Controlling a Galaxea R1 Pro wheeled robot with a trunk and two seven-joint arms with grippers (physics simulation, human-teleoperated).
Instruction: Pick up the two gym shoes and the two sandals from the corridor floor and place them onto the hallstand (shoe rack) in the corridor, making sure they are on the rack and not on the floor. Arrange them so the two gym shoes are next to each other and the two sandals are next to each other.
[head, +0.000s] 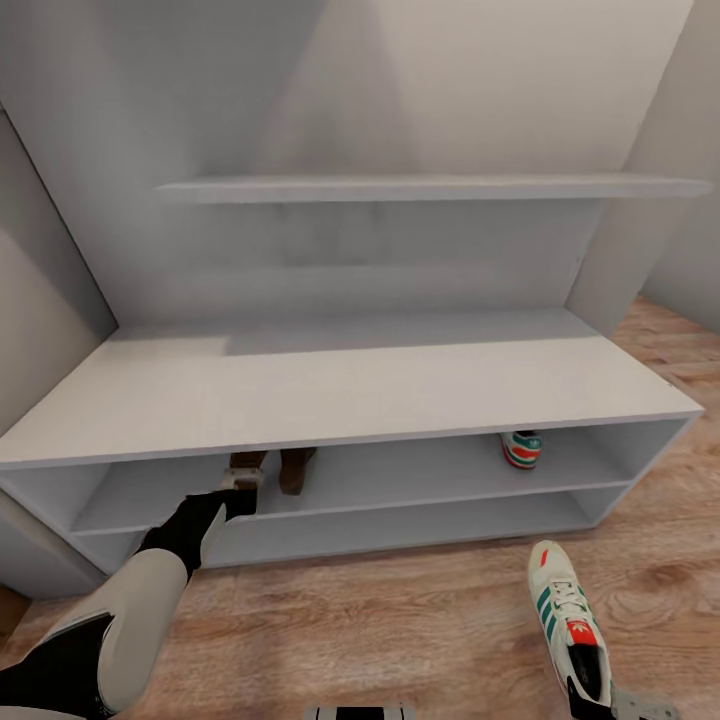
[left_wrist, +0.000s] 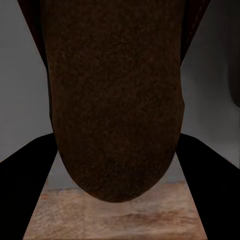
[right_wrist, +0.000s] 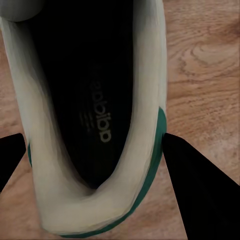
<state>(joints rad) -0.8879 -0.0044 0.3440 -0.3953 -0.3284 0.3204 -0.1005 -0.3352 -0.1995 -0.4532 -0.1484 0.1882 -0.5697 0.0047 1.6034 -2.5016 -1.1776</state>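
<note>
Your left gripper carries a sandal into the hallstand beside its mate; one gym shoe is shelved. Its wrist view shows fingers flanking the sole. Your right fingers straddle the last shoe's heel, grip uncertain, over the floor.

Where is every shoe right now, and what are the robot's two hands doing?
Left tool: at the top slot of the rack, shut on a sandal.
Other sandal: in the top slot, beside the held one.
Sneaker in the rack: in the top slot, far right.
Sneaker on the floor: not yet on the rack.
Right tool: fingers either side of that sneaker's heel; grip unclear.
</note>
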